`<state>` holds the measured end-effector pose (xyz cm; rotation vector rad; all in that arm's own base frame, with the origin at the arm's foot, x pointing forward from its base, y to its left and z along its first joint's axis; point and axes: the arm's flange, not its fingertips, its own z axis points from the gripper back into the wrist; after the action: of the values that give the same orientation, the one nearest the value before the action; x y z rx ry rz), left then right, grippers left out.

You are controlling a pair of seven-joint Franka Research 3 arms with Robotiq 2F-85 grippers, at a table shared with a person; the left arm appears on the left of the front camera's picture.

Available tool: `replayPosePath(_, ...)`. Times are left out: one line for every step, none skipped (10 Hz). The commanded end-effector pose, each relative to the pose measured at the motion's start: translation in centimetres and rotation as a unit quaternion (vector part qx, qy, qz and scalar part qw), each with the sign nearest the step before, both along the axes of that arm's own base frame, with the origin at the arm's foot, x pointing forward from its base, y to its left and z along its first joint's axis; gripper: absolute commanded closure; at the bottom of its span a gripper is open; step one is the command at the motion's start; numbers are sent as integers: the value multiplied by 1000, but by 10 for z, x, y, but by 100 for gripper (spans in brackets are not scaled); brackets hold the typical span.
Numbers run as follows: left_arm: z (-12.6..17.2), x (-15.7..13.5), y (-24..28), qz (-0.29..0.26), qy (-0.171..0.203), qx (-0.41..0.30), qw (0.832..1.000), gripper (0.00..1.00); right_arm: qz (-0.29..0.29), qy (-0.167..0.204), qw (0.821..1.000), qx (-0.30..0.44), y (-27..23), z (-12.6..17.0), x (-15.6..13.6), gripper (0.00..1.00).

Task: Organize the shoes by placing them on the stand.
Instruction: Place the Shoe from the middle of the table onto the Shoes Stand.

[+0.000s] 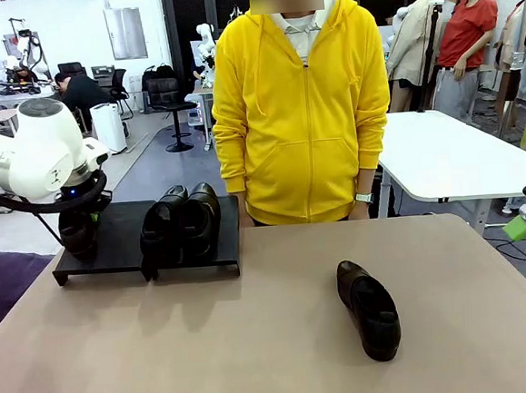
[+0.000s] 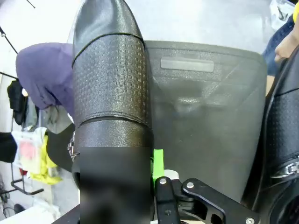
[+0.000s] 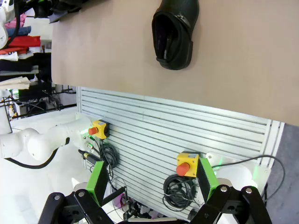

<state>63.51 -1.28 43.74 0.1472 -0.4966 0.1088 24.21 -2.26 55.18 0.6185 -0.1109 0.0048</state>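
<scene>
The left hand (image 2: pixel 150 170) is clenching one shoe (image 2: pixel 110 79) over the left end of the stand (image 1: pixel 120 228). Two shoes (image 1: pixel 181 223) are sitting on its right section. A fourth shoe (image 1: pixel 370 311) is lying on the table (image 1: pixel 211 346). The right hand (image 3: pixel 152 181) is hanging released, well apart.

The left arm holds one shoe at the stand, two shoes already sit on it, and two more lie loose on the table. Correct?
No: the front view shows just one loose shoe on the table. The rest holds: a held shoe at the stand, a pair on it.
</scene>
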Motion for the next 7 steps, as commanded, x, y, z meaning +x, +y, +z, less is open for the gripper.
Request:
replayPosePath(-1, 4, -2, 1, -15, 25, 1000, 97, 12, -6, 1000, 0, -4, 3, 1, 0)
replayPosePath(-1, 3, -3, -2, -25, 27, 999, 39, 12, -6, 1000, 0, -4, 3, 1, 0)
replayPosePath(0, 2, -5, -5, -39, 34, 999, 0, 12, -6, 1000, 0, -4, 3, 1, 0)
replayPosePath(4, -1, -6, -6, -53, 36, 998, 0, 12, -6, 1000, 0, -4, 3, 1, 0)
replayPosePath(11, -6, -9, -15, -61, 33, 997, 0, 12, -6, 1000, 0, -4, 3, 1, 0)
replayPosePath(26, -18, -10, -22, -78, 32, 996, 0, 12, -6, 1000, 0, -4, 3, 1, 0)
replayPosePath(48, -37, -10, -28, -105, 31, 994, 0, 12, -6, 1000, 0, -4, 3, 1, 0)
